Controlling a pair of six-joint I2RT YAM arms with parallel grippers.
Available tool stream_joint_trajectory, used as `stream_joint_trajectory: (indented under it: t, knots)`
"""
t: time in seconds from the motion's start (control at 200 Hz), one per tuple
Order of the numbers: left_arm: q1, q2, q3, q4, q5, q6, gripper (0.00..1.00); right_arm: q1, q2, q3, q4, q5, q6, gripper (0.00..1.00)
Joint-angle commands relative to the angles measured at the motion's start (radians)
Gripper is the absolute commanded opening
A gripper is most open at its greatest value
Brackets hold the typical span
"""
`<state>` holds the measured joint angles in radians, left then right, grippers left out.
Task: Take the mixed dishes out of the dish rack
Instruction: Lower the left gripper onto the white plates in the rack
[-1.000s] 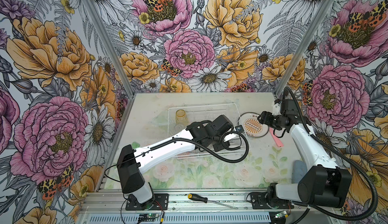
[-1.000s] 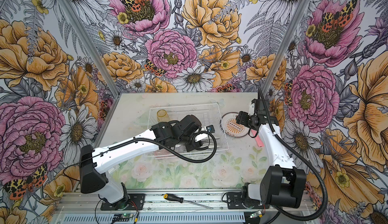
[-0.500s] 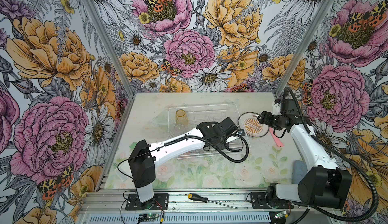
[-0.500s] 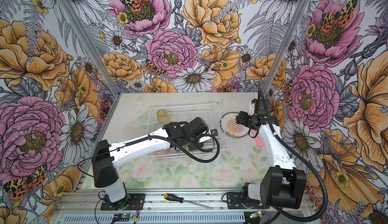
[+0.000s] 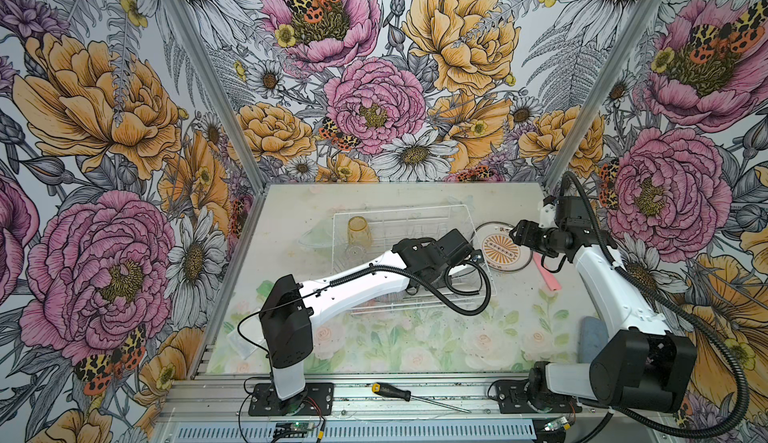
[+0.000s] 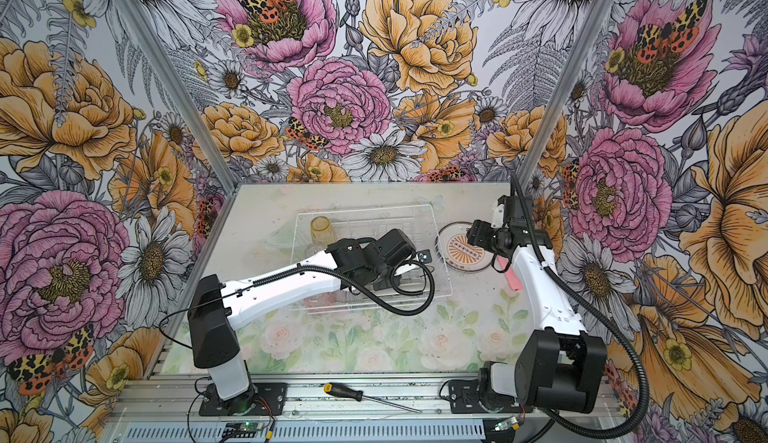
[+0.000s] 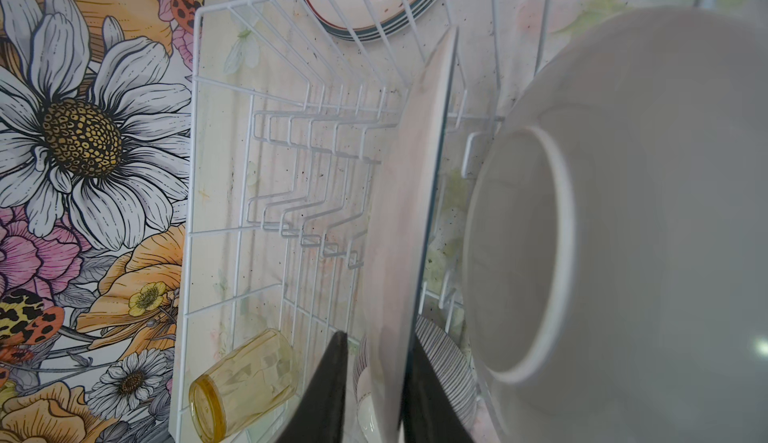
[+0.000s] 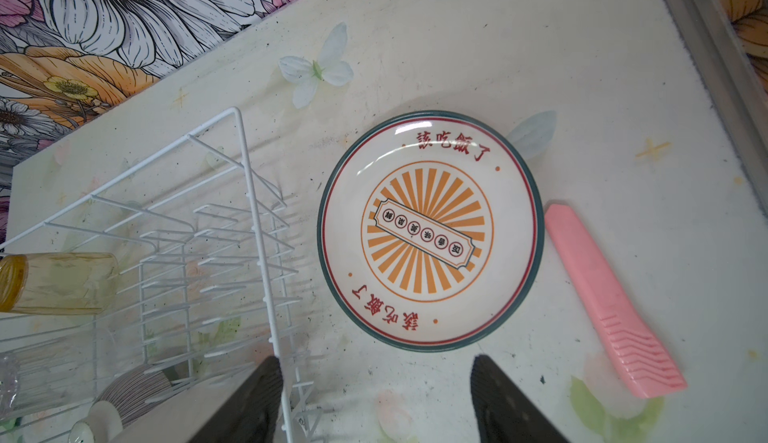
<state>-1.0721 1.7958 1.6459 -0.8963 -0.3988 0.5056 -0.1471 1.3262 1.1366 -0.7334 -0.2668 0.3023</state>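
The left hand (image 7: 378, 337) is above the dish rack (image 5: 415, 218), its arm stretched low from the table's front-left across the rack's near rim. Its two dark fingers (image 7: 328, 391) stand one on each side of a standing plate (image 7: 401, 233), which is on edge in the rack. One finger lies against the plate and a thin slit shows beside the other; whether the plate is pinched yet cannot be told.

Just beside that plate in the rack are one ribbed bowl (image 7: 451, 362) and one white dish (image 7: 644, 233) with its foot ring turned to the wrist camera. One yellow tumbler (image 5: 359, 229) stands near the rack's far-left corner, with one clear tumbler (image 5: 355, 250) just beside it.

The right hand (image 8: 374, 399) hovers with its fingers spread wide and holds nothing. It is above one flat plate (image 8: 430, 229) that lies on the table (image 5: 415, 337) just right of the rack. One pink tool (image 8: 611, 299) lies beside that plate, and one screwdriver (image 5: 401, 393) lies on the front rail.

Since a second ago the left arm's shoulder has swung rightward, the left hand has moved a little toward the rack's far side, and its fingers have drawn closer together. The right arm and the flat plate have not moved.
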Motion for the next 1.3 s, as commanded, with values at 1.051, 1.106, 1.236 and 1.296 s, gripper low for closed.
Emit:
stream_joint_trajectory:
  t: [1.051,1.106,1.236,1.296]
  knots:
    - [0.008,0.070,-0.015,0.130,-0.140,0.046,0.04,0.003,-0.003,-0.023,0.002,-0.014,-0.033,0.74]
    - [0.008,0.065,-0.022,0.140,-0.139,0.047,0.04,0.003,-0.004,-0.023,0.002,-0.014,-0.033,0.74]
    - [0.008,0.054,-0.026,0.144,-0.138,0.047,0.02,0.002,-0.004,-0.024,0.002,-0.014,-0.034,0.74]
    - [0.006,0.045,-0.029,0.152,-0.138,0.047,0.00,0.003,-0.005,-0.024,0.002,-0.013,-0.034,0.74]
